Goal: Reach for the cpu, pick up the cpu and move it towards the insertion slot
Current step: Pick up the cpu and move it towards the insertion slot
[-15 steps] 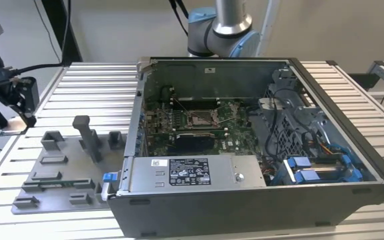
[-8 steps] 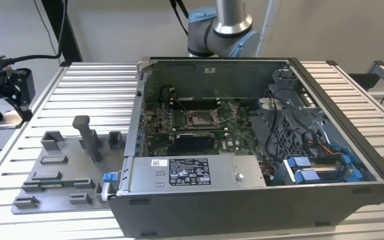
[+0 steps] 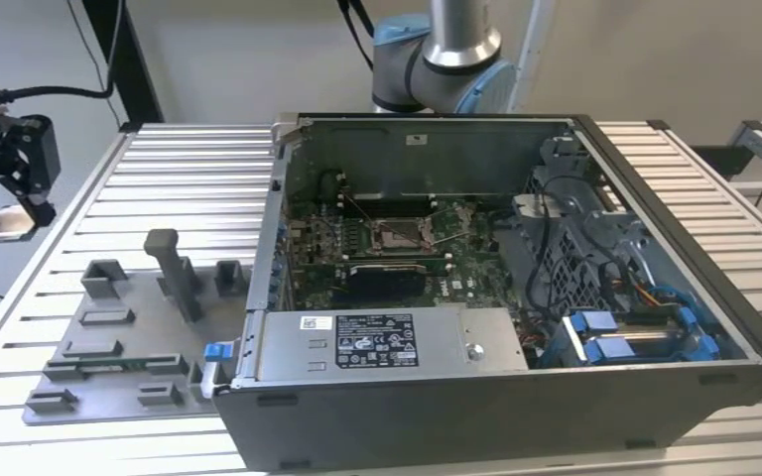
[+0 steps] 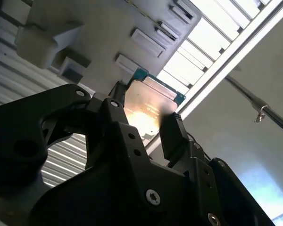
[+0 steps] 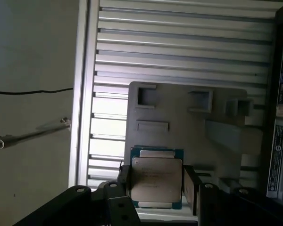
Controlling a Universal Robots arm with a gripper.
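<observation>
The cpu (image 3: pixel 4 226), a thin square chip with a silvery-white top, hangs in the air beyond the table's edge at the exterior view's left. My gripper (image 3: pixel 5 216) is shut on it, one black finger on each side. In both wrist views the cpu (image 5: pixel 156 181) (image 4: pixel 148 106) sits clamped between the fingers (image 5: pixel 191 188) of the gripper (image 5: pixel 158 188) (image 4: pixel 146 120), above the table's edge. The insertion slot (image 3: pixel 397 234), a square silver-framed socket, lies on the green motherboard inside the open computer case, far off toward the exterior view's right.
A grey fixture plate (image 3: pixel 130 337) (image 5: pixel 188 122) with raised blocks and one tall post (image 3: pixel 170 268) lies on the ribbed metal table (image 3: pixel 183 169) between gripper and case. The case's walls (image 3: pixel 514 397) surround the motherboard. The arm's base (image 3: pixel 441 59) stands behind the case.
</observation>
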